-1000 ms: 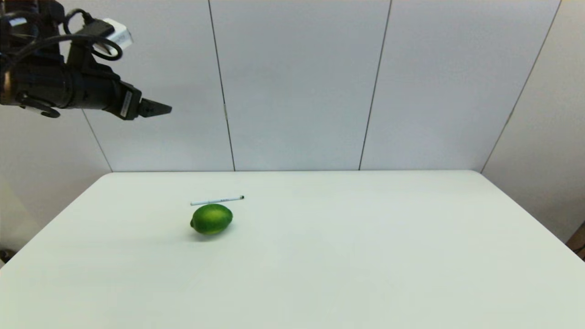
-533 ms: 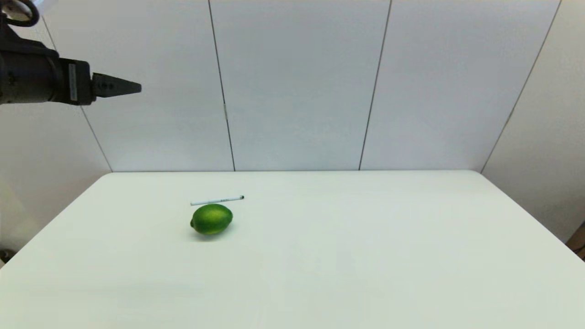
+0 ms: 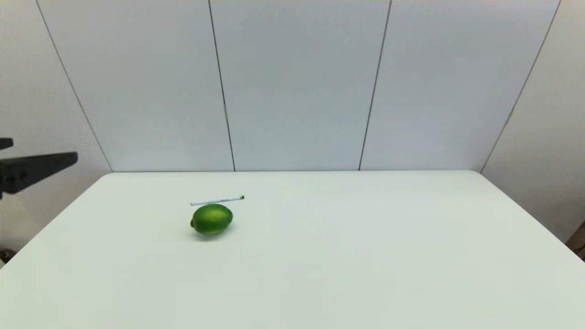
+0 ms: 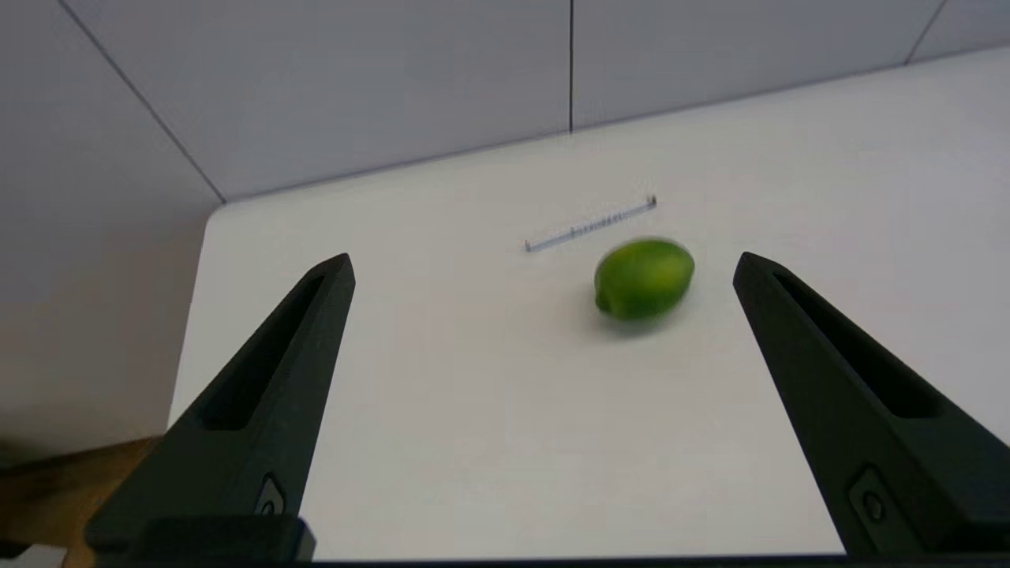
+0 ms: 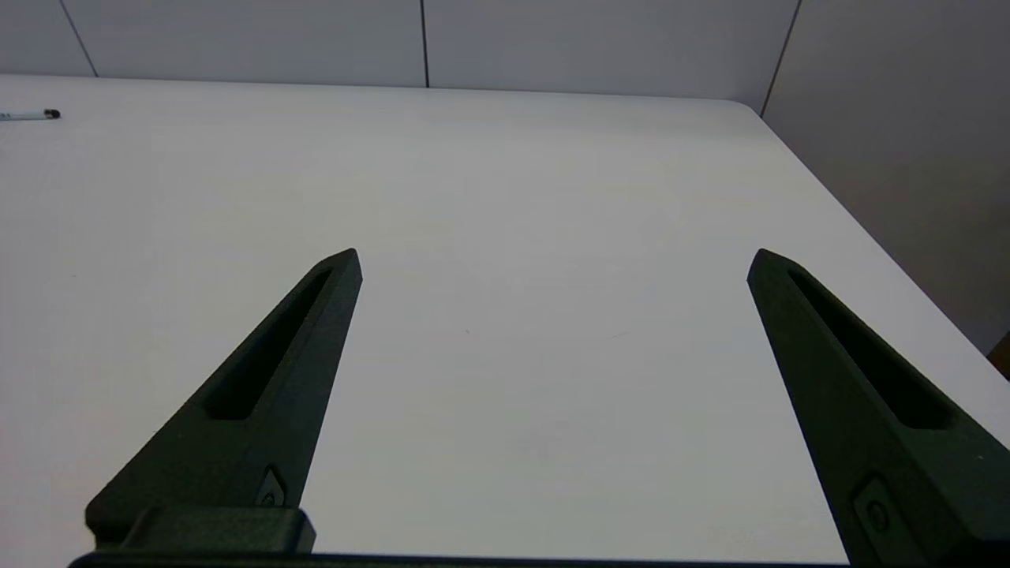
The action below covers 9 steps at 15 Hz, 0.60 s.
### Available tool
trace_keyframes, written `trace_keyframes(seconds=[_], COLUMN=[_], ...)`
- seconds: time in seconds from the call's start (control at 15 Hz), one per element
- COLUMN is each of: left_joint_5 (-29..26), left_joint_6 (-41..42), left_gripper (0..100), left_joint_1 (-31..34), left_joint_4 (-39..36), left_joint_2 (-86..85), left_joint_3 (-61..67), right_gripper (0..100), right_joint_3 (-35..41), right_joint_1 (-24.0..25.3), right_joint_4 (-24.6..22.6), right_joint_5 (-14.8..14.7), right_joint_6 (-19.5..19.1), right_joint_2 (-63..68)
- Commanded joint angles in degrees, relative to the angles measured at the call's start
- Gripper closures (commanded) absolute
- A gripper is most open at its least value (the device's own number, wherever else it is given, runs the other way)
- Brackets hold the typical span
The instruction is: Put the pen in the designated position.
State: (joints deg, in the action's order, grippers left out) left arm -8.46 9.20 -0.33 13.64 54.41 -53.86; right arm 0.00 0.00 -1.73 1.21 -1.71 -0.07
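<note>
The left gripper (image 4: 540, 268) has two long fingers (image 4: 260, 410) of matte black plastic. Each one is wide at the base and becomes narrow to a blunt point. An elongated hollow slot runs along every finger, and a small round screw sits near its base. The right gripper (image 5: 552, 264) looks the same, with identical black tapered fingers (image 5: 860, 394).
</note>
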Motion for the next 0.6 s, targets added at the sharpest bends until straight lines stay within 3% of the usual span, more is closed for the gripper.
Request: trace_keyframes(seconds=[0.07,0.33,0.6], left_joint_5=[0.2,0.2,0.29], left_joint_6=[-0.5,-2.0,-1.73], left_gripper=[0,0,0], left_joint_1=[-0.11,-0.2,-0.2], left_joint_4=[-0.55,-0.63,-7.93], left_joint_2=[-19.43,-32.96,-42.81], left_joint_3=[16.86,29.51,42.08], right_gripper=[0,0,0], right_joint_3=[0.79,0.79,0.79], right_joint_1=[0.0,0.0,0.0], right_joint_4=[-0.03,-0.11,-0.03], right_joint_5=[0.02,0.02,0.02], right_joint_6=[0.04,0.04,-0.05], right_joint_2=[0.07,0.07,0.07])
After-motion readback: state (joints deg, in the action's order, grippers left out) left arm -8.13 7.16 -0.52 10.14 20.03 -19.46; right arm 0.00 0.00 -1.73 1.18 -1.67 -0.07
